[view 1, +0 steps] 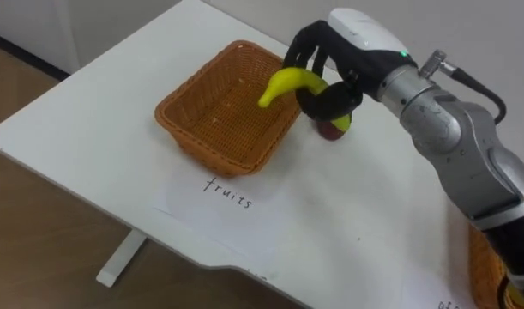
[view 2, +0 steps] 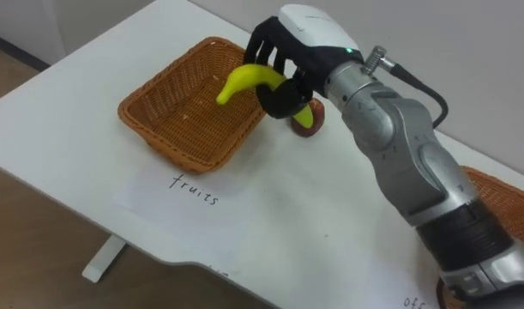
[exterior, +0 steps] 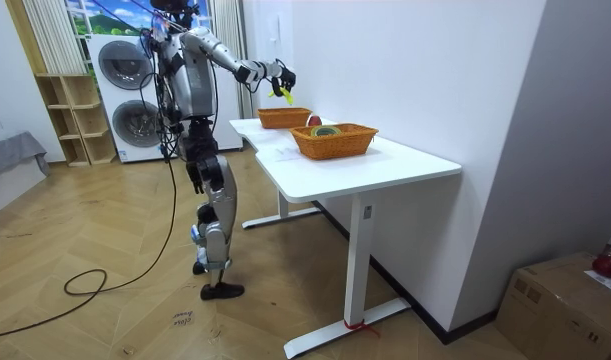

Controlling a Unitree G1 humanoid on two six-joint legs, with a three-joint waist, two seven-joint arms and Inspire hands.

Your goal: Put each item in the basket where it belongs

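Observation:
My right hand (view 1: 326,73) (view 2: 283,69) is shut on a yellow banana (view 1: 287,84) (view 2: 244,81), holding it in the air over the right rim of a wicker basket (view 1: 212,116) (view 2: 171,116). That basket looks empty and has a paper sheet with handwriting (view 1: 227,193) in front of it. A dark red apple (view 1: 333,127) (view 2: 306,120) rests on the white table (view 1: 90,120) just right of the basket, partly hidden under my hand. In the room view my right hand (exterior: 276,76) holds the banana (exterior: 288,95) above the far basket (exterior: 283,117).
A second wicker basket (view 2: 502,193) (exterior: 333,140) stands at the table's right end, with green and dark things inside in the room view. The table's front edge runs close below. I stand at the table's long side; a washing machine (exterior: 120,95) is behind me.

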